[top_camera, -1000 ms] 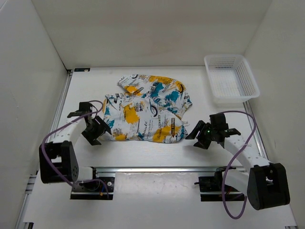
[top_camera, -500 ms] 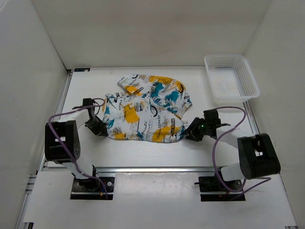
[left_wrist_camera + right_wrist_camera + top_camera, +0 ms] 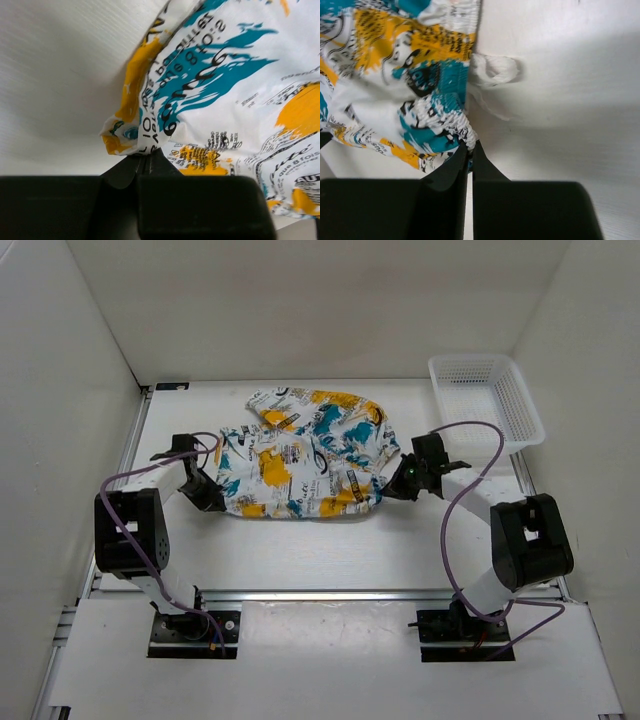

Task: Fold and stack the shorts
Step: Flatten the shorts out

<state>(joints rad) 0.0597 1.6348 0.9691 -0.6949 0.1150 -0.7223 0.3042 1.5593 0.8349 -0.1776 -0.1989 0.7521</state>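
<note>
Top external view, item: shorts (image 3: 305,460), soft white fabric, printed all over in yellow-orange, teal and black lettering.

Location: on the white table (image 3: 300,550), at its middle, well apart from the white mesh basket (image 3: 470,362) in the far right corner.

Condition: not flat. The outline was irregular, the far part was bunched toward the back wall, and the near edge ran roughly straight between the two arms.

- Right wrist view: a gathered elastic waistband (image 3: 464,120), with a loop of white drawstring (image 3: 492,70) lying on the table just beside it.
- Left wrist view: a rolled, doubled-over corner of cloth (image 3: 125,137) at the opposite end.

Hands:

- The left gripper (image 3: 210,498) was low at the left near corner, its jaws pressed together on that rolled corner.
- The right gripper (image 3: 397,483) was low at the right end, its jaws closed to a thin slit with the waistband edge pinched between them.

Step, as judged: the first fold, with both ends of the near edge seized and not yet carried over. Stacking was not begun.

Next move, as judged: both arms should rise together and carry the near edge away across the cloth, keeping it taut between them so it lands square on the far edge. The thin pinches could slip, and the loose drawstring might trail or get folded inside.
</note>
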